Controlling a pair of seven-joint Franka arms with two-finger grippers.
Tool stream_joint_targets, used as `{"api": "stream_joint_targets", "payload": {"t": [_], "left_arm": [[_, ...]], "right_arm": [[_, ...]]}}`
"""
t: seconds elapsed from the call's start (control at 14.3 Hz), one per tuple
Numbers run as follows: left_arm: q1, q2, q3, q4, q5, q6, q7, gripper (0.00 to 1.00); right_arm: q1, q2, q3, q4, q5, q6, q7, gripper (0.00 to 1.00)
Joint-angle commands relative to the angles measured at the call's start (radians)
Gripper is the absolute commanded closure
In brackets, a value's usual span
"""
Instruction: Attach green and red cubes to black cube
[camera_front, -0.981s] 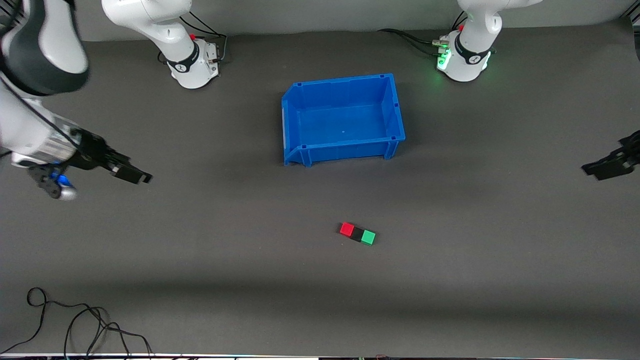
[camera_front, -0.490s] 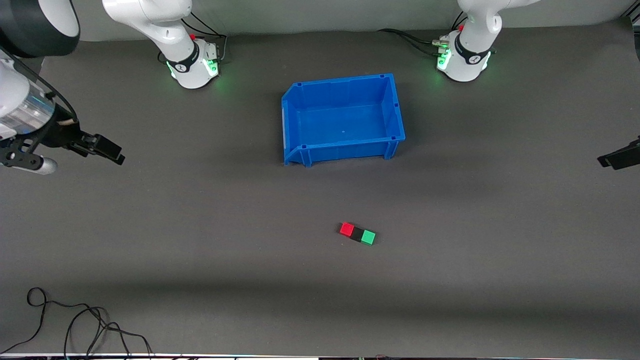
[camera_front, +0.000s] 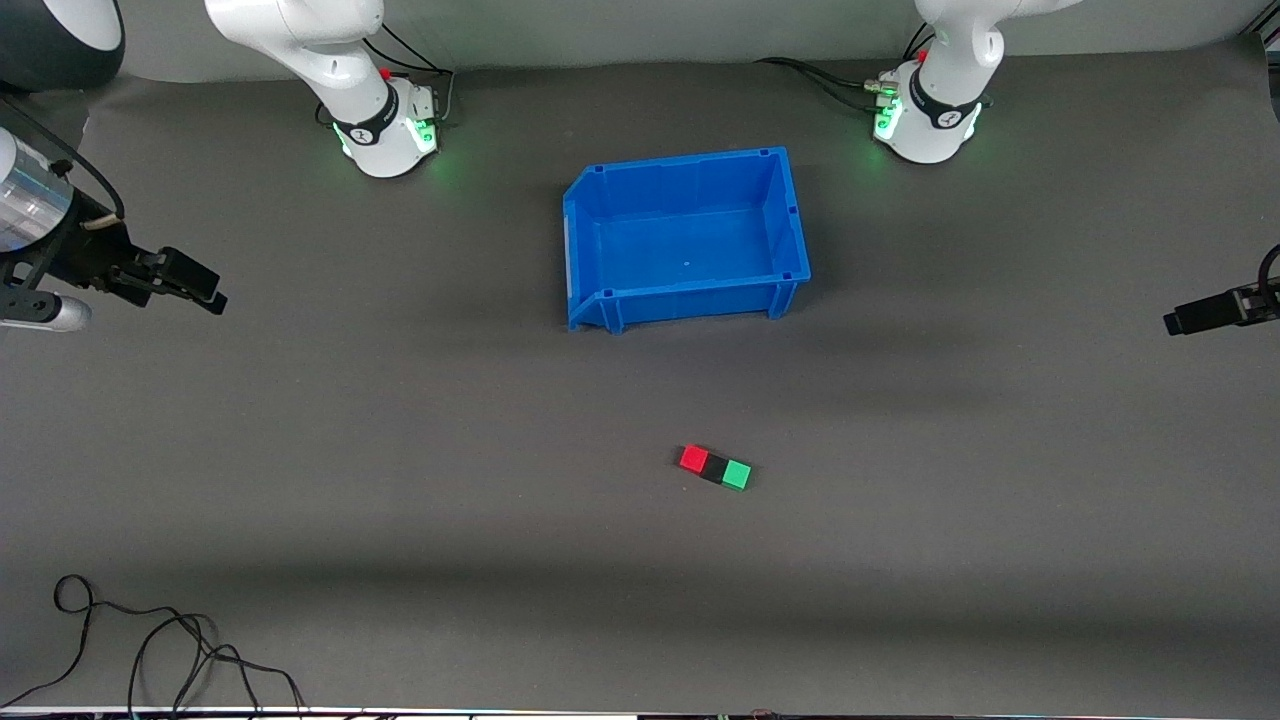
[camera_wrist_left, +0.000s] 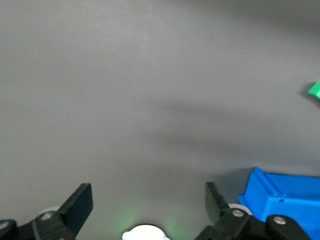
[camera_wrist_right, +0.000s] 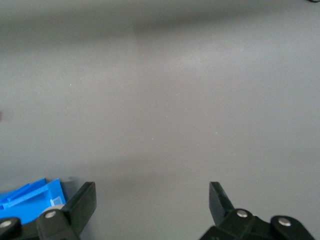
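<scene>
Front view: red cube (camera_front: 693, 458), black cube (camera_front: 714, 467), green cube (camera_front: 737, 474) joined; wrists miss red.

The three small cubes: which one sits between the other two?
The black cube; the red cube and the green cube touch its two ends.

The open blue plastic bin (camera_front: 686, 237) looks smooth and faintly glossy (moulded, by its ribs); the dark grey table covering (camera_front: 400, 480) looks matt.
</scene>
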Motion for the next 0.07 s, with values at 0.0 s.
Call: {"api": "stream_joint_targets", "payload": {"t": [0.0], "left_arm": [[0.009, -0.037, 0.006, -0.091, 0.007, 0.027, 0.083, 0.0]], "right_arm": [[-0.018, 0.014, 0.015, 0.035, -0.019, -0.027, -0.045, 0.0]]}}
